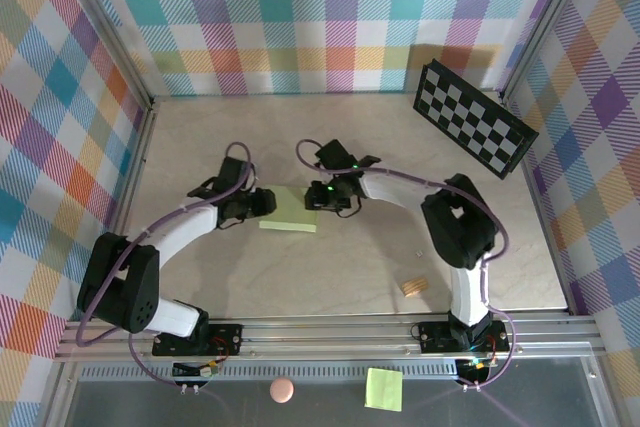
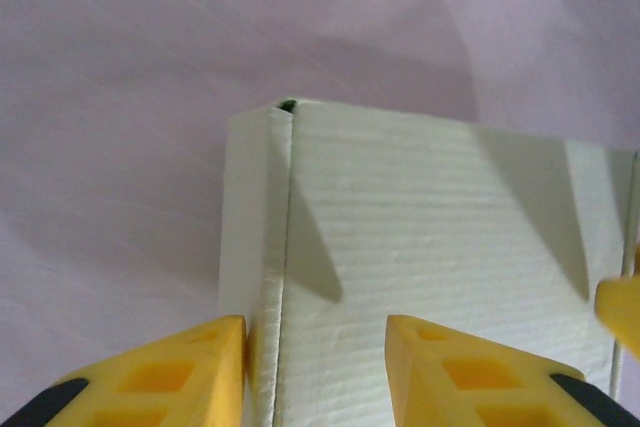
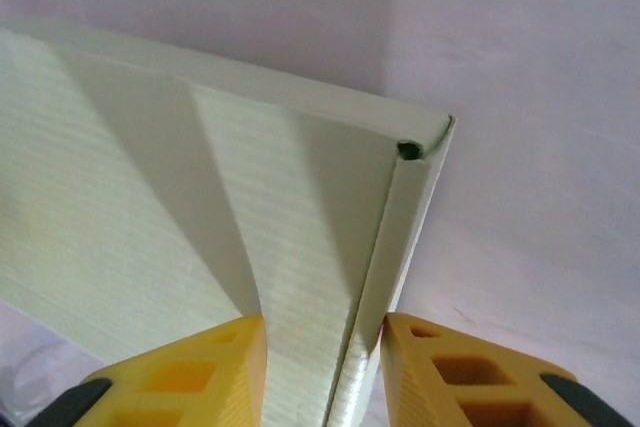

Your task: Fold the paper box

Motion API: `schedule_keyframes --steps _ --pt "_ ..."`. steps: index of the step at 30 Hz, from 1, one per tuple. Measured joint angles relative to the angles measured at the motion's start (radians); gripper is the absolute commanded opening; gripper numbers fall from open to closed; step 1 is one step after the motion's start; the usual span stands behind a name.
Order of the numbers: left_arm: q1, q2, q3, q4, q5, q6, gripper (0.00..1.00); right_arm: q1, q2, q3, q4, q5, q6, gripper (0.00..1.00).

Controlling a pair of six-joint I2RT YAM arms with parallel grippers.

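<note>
Nearest the arm bases, a small tan block (image 1: 413,287) lies at 5 o'clock on the beige desk (image 1: 200,147). At centre, the pale lime-green card paper box (image 1: 288,213) lies folded up into a shallow, closed shape with its side walls upright. Most folding appears done, though a final pressing probably remains. The left claw (image 2: 315,337) at its 9 o'clock edge and the right claw (image 3: 322,337) at 3 o'clock each straddle a side wall, jaws partly apart. Whether either pinches the card cannot be told.
</note>
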State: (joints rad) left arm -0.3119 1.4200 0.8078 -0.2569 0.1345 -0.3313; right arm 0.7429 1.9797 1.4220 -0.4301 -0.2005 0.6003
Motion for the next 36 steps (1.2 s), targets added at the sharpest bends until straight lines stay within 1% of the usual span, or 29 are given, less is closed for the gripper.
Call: schedule_keyframes --steps 5,11,14,16,21,25,28,30,31,34,36 --pt "0.164 0.015 0.005 0.026 0.011 0.025 0.40 0.036 0.170 0.237 0.001 -0.031 0.026 0.34" --pt "0.316 0.134 0.054 0.085 0.031 0.041 0.40 0.054 0.368 0.511 0.029 -0.029 0.060 0.33" --pt "0.379 0.206 0.102 0.103 0.055 0.045 0.40 0.061 0.443 0.592 0.077 -0.029 0.088 0.33" --pt "0.412 0.249 0.144 0.119 0.073 0.045 0.40 0.063 0.475 0.618 0.114 -0.029 0.104 0.33" --pt "0.471 0.335 0.220 0.168 0.113 0.045 0.41 0.070 0.533 0.668 0.220 -0.029 0.142 0.34" --pt "0.499 0.382 0.258 0.208 0.132 0.044 0.42 0.071 0.592 0.744 0.254 -0.024 0.160 0.35" --pt "0.514 0.389 0.262 0.220 0.137 0.037 0.43 0.071 0.631 0.809 0.256 -0.021 0.171 0.39" --pt "0.521 0.389 0.262 0.219 0.138 0.034 0.47 0.071 0.644 0.831 0.255 -0.021 0.171 0.43" --pt "0.522 0.388 0.264 0.217 0.139 0.034 0.51 0.072 0.644 0.833 0.253 -0.021 0.172 0.47" --pt "0.522 0.388 0.286 0.179 0.142 0.035 0.55 0.080 0.643 0.845 0.239 -0.021 0.156 0.57" --pt "0.522 0.388 0.303 0.145 0.137 0.039 0.60 0.087 0.641 0.846 0.228 -0.022 0.142 0.65"
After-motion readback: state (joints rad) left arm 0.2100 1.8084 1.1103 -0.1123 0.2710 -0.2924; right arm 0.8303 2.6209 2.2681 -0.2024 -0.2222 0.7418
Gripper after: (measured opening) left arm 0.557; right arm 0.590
